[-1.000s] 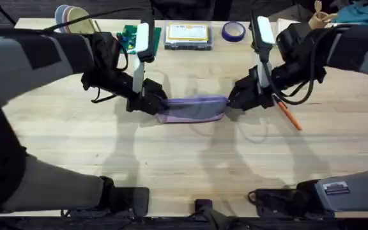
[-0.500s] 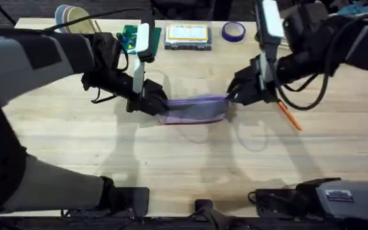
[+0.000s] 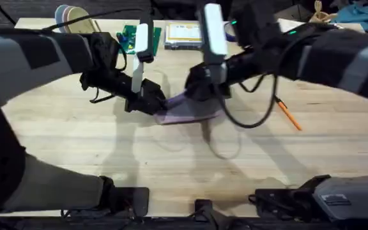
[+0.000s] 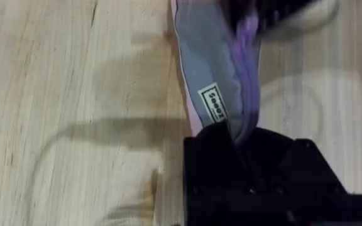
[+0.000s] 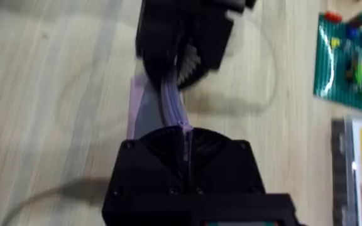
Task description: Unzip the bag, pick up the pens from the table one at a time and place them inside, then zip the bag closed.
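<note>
The lilac bag (image 3: 195, 114) lies across the middle of the table (image 3: 171, 160). My left gripper (image 3: 153, 104) is shut on its left end; the left wrist view shows the grey panel and label of the bag (image 4: 207, 69) running into that gripper (image 4: 241, 135). My right gripper (image 3: 198, 89) reaches over the bag's middle, shut on the zipper line, and the purple strip of the bag (image 5: 168, 100) enters this gripper (image 5: 185, 132). An orange pen (image 3: 289, 116) lies on the wood to the right.
A clear-lidded yellow box (image 3: 185, 35) and a green brick plate (image 3: 130, 38) sit along the far edge, with stacked plates (image 3: 75, 16) at the far left. The near half of the table is bare wood.
My right gripper has travelled left along the bag from its right end to about its middle. The left gripper has kept its hold on the left end. The pen has not moved.
</note>
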`<state>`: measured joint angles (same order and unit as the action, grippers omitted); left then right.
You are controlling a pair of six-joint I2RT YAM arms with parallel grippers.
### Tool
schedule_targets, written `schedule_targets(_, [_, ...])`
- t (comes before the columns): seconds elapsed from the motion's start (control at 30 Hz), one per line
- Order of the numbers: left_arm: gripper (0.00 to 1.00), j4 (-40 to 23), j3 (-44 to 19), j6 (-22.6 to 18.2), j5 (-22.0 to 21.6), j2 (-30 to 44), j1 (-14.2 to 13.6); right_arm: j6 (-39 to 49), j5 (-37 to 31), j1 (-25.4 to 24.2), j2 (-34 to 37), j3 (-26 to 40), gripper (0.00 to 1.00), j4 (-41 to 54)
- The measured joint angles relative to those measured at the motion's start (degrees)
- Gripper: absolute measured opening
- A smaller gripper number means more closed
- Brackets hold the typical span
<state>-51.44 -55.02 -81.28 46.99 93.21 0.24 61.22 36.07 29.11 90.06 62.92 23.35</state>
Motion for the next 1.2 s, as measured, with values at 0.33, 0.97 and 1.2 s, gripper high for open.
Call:
schedule_targets(0.33, [0.043,-0.4,0.0,0.0,-0.9,0.0,0.3,-6.2,-0.2,7.7,4.2,0.0,0.03,-9.5])
schedule_targets(0.97, [0.042,-0.3,-0.1,0.0,-0.6,0.0,0.1,-10.7,3.0,2.8,0.5,0.6,0.994,-7.1])
schedule_targets(1.2, [0.042,-0.2,-0.1,0.0,-0.6,0.0,0.0,-11.3,-0.8,-1.1,-6.8,0.6,0.995,1.7])
